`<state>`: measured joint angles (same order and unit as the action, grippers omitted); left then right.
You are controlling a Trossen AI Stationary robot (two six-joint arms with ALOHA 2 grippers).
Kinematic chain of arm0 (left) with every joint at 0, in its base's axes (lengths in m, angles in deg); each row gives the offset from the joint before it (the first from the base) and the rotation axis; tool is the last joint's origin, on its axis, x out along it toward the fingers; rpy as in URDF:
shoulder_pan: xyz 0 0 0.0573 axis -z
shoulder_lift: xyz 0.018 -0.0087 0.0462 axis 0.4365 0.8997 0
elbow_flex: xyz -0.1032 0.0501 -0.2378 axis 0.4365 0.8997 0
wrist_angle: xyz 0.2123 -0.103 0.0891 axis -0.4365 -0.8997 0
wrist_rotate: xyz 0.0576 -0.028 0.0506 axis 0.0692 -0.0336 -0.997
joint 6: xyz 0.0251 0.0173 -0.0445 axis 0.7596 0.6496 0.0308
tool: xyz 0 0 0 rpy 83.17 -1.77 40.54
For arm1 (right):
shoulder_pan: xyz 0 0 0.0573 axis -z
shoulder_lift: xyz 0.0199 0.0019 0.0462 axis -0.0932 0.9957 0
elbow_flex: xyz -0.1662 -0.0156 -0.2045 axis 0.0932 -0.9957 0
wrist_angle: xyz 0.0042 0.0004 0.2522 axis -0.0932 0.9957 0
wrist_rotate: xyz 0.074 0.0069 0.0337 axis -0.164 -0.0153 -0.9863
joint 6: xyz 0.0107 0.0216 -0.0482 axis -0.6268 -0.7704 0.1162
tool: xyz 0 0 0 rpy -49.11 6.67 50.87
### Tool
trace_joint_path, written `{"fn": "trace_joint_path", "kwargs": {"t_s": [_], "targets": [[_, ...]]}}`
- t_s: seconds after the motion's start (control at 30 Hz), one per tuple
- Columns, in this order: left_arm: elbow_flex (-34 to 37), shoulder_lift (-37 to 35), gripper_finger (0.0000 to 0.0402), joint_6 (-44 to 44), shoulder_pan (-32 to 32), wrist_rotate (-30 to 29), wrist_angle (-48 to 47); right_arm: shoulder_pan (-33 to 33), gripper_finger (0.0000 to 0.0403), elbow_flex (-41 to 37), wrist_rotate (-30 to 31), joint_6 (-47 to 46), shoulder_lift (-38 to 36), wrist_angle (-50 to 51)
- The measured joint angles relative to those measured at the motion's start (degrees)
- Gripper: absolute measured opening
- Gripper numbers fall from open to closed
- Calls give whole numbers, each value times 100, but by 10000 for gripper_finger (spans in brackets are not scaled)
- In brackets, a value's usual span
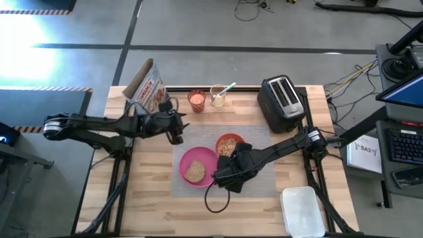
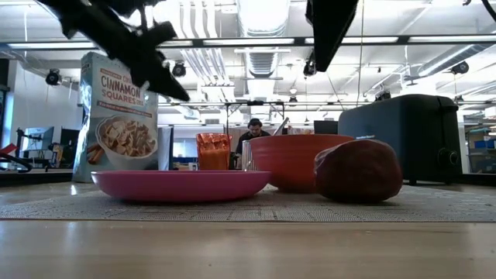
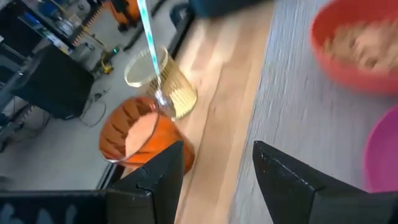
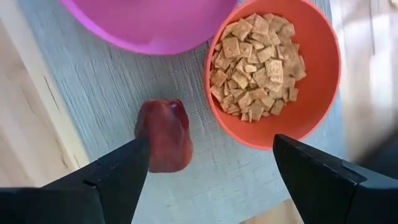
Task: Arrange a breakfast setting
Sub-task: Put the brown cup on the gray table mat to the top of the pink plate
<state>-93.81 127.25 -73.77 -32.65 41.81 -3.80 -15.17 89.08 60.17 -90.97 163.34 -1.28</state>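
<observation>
Pink plate (image 1: 196,166) lies on the grey mat (image 1: 264,149) with the toast slice (image 1: 194,172) already on it, just beside the right gripper (image 4: 205,163); that gripper hangs above the mat with its fingers spread wide and nothing between them; directly beneath it, slightly toward the plate, rests the red apple (image 4: 165,134), apart from both fingers, so it looks set down and released; just ahead of the gripper stands the orange-red bowl (image 4: 277,65), full of cereal squares; farther back, off the mat near the table's rear edge, the small orange cup (image 3: 140,134) sits right in front of the left gripper (image 3: 214,168), whose fingers stand parted and empty, with a clear glass (image 3: 163,84) holding what may be the spoon standing beside the cup, a small gap between them; a cereal box (image 1: 149,86) and a black toaster (image 1: 281,102) stand at the rear; judged from this, plate, toast, bowl and apple are placed, while cup and spoon have yet to be brought onto the mat
</observation>
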Motion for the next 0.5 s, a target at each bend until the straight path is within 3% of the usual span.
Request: {"fn": "trace_joint_path", "kwargs": {"t_s": [0.27,0.4,0.5], "targets": [[44,660,175,1232,-959,200,496,-24,327,0,0,323,0,-2],[-53,1060,175,1430,-1595,972,734,-24,327,0,245,357,-1,-32],[-244,1390,175,1467,-1855,1081,916,-33,327,0,581,450,-1,-49]]}}
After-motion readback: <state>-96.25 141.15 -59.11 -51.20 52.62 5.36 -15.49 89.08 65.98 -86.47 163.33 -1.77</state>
